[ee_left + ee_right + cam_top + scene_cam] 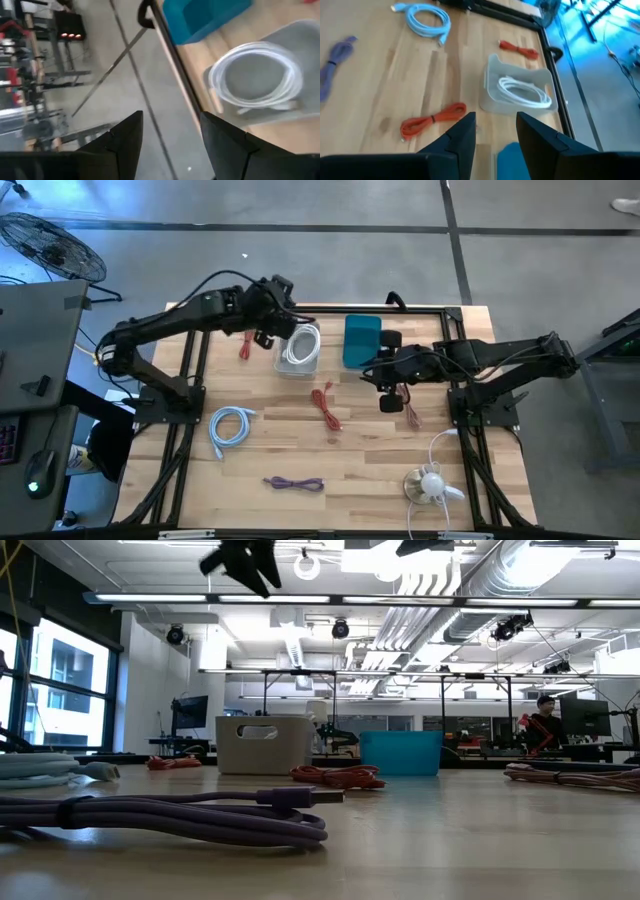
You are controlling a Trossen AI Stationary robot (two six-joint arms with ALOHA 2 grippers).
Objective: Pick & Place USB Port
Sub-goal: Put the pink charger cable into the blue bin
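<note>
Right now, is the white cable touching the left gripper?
Apart. The left wrist view shows the white cable lying coiled in the clear bin, with open space between it and the empty left gripper.

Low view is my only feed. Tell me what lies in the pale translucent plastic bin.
Observer: One coiled white cable lies in the pale translucent plastic bin. Nothing else shows inside.
Operator: Give me the left gripper's state.
Observer: The left gripper is open and empty, up beside that bin near the table's far edge.
Operator: Now the right one.
Observer: The right gripper is open and empty too, by the blue plastic bin.
</note>
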